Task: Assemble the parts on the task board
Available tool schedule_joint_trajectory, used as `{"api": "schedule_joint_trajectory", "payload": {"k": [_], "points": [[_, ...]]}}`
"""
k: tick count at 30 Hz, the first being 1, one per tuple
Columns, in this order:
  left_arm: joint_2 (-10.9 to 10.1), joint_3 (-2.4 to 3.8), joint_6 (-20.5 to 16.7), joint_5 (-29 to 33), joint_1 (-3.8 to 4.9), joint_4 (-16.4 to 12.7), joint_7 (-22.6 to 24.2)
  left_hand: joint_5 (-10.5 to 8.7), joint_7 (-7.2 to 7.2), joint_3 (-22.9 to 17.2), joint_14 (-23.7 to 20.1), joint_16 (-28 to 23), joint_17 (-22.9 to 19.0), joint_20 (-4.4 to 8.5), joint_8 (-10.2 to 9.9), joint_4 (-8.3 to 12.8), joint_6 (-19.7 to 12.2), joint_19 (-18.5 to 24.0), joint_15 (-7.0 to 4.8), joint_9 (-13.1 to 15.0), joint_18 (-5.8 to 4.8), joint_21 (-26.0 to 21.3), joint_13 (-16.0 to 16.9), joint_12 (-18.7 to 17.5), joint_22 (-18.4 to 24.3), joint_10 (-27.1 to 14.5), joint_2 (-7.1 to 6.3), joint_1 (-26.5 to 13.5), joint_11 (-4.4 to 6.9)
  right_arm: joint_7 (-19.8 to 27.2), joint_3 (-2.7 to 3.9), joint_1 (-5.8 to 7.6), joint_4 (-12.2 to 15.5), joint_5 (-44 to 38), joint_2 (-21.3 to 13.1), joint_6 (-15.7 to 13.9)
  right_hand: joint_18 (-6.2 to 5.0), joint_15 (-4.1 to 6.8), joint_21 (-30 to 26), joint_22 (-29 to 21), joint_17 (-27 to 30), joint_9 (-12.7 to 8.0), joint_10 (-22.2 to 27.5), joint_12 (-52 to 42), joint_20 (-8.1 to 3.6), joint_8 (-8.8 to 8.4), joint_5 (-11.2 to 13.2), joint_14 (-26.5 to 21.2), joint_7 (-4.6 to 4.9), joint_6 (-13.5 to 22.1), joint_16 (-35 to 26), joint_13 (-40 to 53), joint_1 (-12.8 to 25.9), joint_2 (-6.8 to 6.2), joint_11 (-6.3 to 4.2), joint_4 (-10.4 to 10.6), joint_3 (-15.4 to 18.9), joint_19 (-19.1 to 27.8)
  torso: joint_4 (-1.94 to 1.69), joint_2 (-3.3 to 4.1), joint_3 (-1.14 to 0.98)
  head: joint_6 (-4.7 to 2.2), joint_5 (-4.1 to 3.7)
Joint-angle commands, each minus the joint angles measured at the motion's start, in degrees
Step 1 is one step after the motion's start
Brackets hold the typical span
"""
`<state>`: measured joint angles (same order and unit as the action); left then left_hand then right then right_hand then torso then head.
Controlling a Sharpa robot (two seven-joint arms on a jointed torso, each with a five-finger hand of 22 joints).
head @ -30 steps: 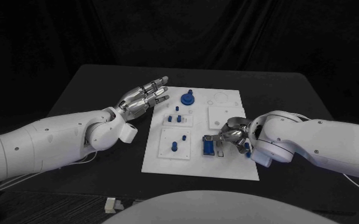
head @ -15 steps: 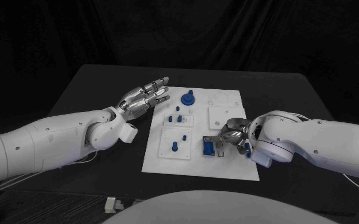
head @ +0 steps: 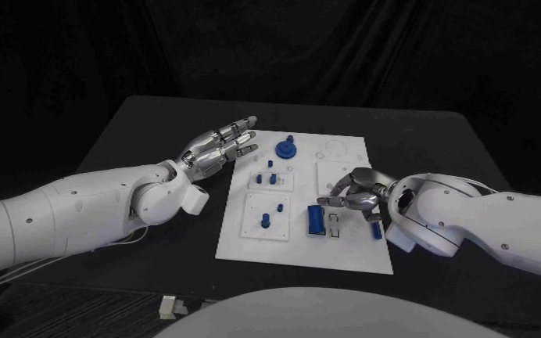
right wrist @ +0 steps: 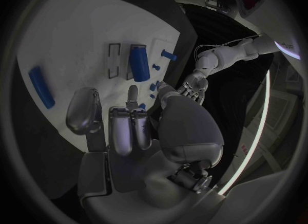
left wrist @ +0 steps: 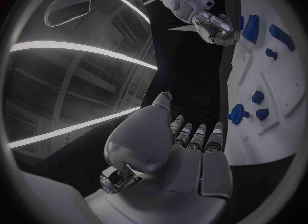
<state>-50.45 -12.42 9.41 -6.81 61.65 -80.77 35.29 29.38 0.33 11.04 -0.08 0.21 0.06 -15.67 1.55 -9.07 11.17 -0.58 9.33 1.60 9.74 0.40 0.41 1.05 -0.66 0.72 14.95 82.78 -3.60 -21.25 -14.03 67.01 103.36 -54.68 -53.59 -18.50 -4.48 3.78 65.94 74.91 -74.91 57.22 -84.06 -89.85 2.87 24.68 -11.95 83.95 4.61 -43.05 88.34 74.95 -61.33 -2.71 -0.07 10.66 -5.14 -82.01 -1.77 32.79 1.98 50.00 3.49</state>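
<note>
Right robot hand (head: pixel 352 190) lifted off blue block (head: pixel 316 219), now empty, above task board (head: pixel 302 247)

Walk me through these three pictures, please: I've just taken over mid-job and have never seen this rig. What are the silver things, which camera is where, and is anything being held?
The silver things are the robot's two hands, on white arms. The head view looks down from the robot's head at a black table. The left hand hangs beside the far left corner of the white task board, fingers spread, holding nothing. The right hand hovers over the board's right side, fingers loosely apart, also holding nothing as far as I can tell.

The two round pictures come from fisheye cameras at each wrist, behind that hand: left hand, right hand.

On the board lie small blue parts: a round knobbed piece at the far end, small pegs in the middle, a blue block near the right hand, and a blue bar at the right edge.
</note>
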Motion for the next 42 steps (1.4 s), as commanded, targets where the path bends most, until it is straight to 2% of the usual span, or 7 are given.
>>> {"api": "schedule_joint_trajectory", "payload": {"k": [1,6,15,22,27,32,42], "points": [[0.02,0.05,0.42,0.06,-0.07,-0.15,0.68,0.22,0.57,-0.09,0.08,-0.21,-0.06,-0.29,0.31,0.31,0.2,0.09,0.41,0.08,0.44,0.0,0.08,0.36,-0.1,0.0,-0.21,-0.27,0.04,9.82,0.0,-0.12,1.41,-16.1,-1.15,-10.58,-0.21,-0.47,0.52,8.87,-11.1,-0.14,-5.94,-0.15,-0.05,0.42,-0.21,5.16,0.14,1.09,0.41,15.05,-1.28,-0.27,0.5,-0.34,-0.02,-0.51,0.02,0.05,-0.05,0.0,0.09],[-0.04,0.05,0.45,0.06,-0.07,-0.11,0.69,0.24,0.73,-0.14,0.08,-0.21,-0.06,-0.3,0.34,0.39,0.31,0.08,0.4,0.09,0.45,0.0,0.09,0.37,-0.1,0.01,-0.17,-0.29,0.05,10.62,-0.11,-0.62,2.44,-24.86,-2.57,-10.97,-0.23,-0.67,0.39,8.83,-10.9,-0.75,-5.94,-0.15,0.12,0.06,1.69,5.1,0.8,5.6,0.36,15.05,-3.09,-0.98,0.73,0.47,0.51,-0.36,0.07,-0.05,-0.03,0.0,0.29],[-0.19,0.05,0.51,0.06,-0.09,-0.06,0.75,0.26,0.92,-0.18,0.08,-0.21,-0.06,-0.3,0.35,0.47,0.36,0.08,0.4,0.09,0.46,0.0,0.08,0.35,-0.1,-0.01,-0.14,-0.31,0.09,10.39,-0.2,-4.03,2.83,-37.27,-4.19,-7.42,-0.46,-1.03,-1.01,8.46,-8.56,-9.9,-5.94,-0.15,0.47,-5.02,3.5,4.46,2.09,17.21,-0.44,15.05,-10.48,-3.03,1.12,1.74,0.87,0.46,0.17,-0.11,-0.06,0.0,0.5],[-0.14,0.05,0.72,0.06,-0.14,0.04,0.74,0.26,0.96,-0.19,0.08,-0.21,-0.06,-0.31,0.35,0.5,0.34,0.09,0.4,0.09,0.46,-0.01,0.08,0.34,-0.08,-0.01,-0.12,-0.32,0.1,8.2,-0.18,-7.38,2.74,-41.69,-4.07,-7.17,-0.46,-0.99,-1.03,8.45,-7.97,-12.94,-5.94,-0.15,0.44,-4.23,0.15,4.37,2.2,19.35,-0.68,15.05,-15.15,-3.71,1.15,1.0,0.41,0.34,0.07,-0.15,-0.02,0.0,0.21],[-0.19,0.05,0.87,0.06,-0.19,0.08,0.7,0.29,1.1,-0.28,0.08,-0.21,-0.06,-0.31,0.34,0.56,0.33,0.09,0.41,0.08,0.46,0.0,0.07,0.33,-0.08,-0.02,0.01,-0.33,0.1,7.64,-0.18,-8.87,2.38,-42.58,-3.55,-7.77,-0.46,-1.0,-1.29,8.38,-7.8,-14.44,-5.94,-0.15,0.54,-2.2,3.9,4.41,2.38,21.47,-0.79,15.05,-15.41,-5.91,1.37,4.91,1.66,0.24,0.2,-0.09,-0.09,0.0,0.42],[-0.28,0.05,0.93,0.06,-0.24,0.08,0.63,0.29,1.65,-0.51,0.08,-0.21,-0.06,-0.34,0.44,0.77,0.84,0.06,0.41,0.15,0.46,0.01,0.08,0.35,-0.11,-0.01,0.28,-0.39,0.23,7.37,-0.17,-9.52,2.05,-42.86,-3.06,-8.39,-0.51,-1.14,-1.56,8.33,-7.5,-15.91,-5.94,-0.15,0.53,-1.32,5.84,4.37,2.54,23.75,-0.92,15.05,-15.19,-8.2,1.39,6.3,3.14,0.22,0.05,-0.03,0.0,0.0,0.21],[-0.3,0.05,1.02,0.06,-0.29,0.16,0.51,0.29,1.87,-0.59,0.08,-0.21,-0.06,-0.36,0.5,0.88,1.12,0.06,0.39,0.18,0.47,0.01,0.07,0.34,-0.11,-0.02,0.34,-0.42,0.3,6.25,-0.17,-9.87,0.89,-42.99,-1.83,-9.18,-0.55,-1.27,-1.92,8.25,-7.05,-17.49,-5.94,-0.15,0.62,-0.87,4.38,4.28,2.8,25.27,-1.1,15.05,-14.63,-7.8,1.57,6.32,3.06,0.26,0.11,0.05,-0.04,0.0,0.32]]}}
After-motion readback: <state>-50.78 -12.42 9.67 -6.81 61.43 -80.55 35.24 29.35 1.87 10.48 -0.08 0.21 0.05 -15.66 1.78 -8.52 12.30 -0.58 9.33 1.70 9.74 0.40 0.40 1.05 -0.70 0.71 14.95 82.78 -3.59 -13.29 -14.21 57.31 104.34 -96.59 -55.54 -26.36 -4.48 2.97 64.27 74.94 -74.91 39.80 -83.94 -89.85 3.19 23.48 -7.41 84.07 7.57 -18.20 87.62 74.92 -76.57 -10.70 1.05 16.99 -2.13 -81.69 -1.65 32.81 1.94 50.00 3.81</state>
